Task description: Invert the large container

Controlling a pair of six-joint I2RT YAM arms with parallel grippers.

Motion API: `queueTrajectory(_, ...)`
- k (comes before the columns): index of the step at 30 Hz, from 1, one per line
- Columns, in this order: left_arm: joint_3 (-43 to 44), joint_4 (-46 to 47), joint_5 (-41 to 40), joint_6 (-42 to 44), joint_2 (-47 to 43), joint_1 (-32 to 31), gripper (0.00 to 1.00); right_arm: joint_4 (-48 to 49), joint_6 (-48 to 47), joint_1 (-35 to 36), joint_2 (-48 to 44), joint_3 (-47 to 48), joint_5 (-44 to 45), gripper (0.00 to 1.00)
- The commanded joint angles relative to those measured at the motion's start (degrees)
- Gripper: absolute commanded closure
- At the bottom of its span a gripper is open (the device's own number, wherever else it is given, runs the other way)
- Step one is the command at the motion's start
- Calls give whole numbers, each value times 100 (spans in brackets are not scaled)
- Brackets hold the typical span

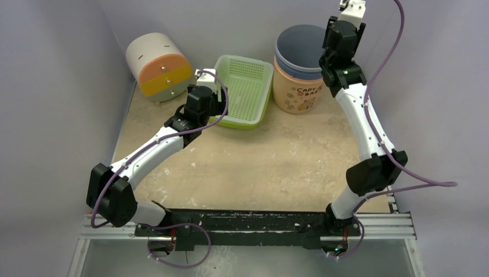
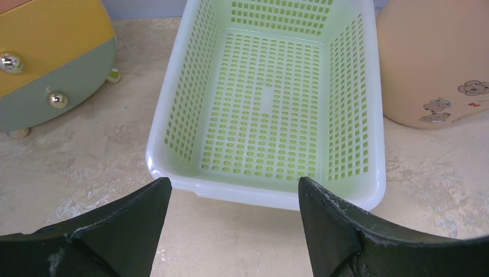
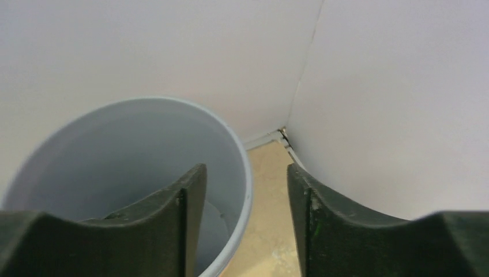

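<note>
Standing upright at the far right of the desk, close to the back wall, the large container is a peach bucket with a grey-blue inside and its mouth facing up. The right gripper hangs over its right rim, its 2 fingers spread apart: both are above the bucket, with the rim below them. Neither finger touches the rim.

Just beside the bucket, on its left, sits a green perforated basket, also mouth up. The left gripper is at the basket's near end, its fingers wide apart and gripping nothing, the tips well above the rim. Farther left, in the back corner, stands a rounded cabinet with orange and yellow drawers and small metal knobs.
</note>
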Motion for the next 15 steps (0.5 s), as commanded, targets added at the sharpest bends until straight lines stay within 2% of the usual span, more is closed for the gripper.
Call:
queueTrajectory(1,82,93,44,19,-151,-27,22,-1163,286,-315,433,883,-290,47)
queueTrajectory(5,69,91,62,29,-136,-27,22,-1568,443,-521,777,1166,-583,48)
queueTrajectory(7,35,93,76,28,-115,-27,22,-1670,543,-664,886,1173,-823,53)
queueTrajectory(15,-33,111,149,-26,31,-27,22,-1713,881,-1275,1175,1182,-1432,57)
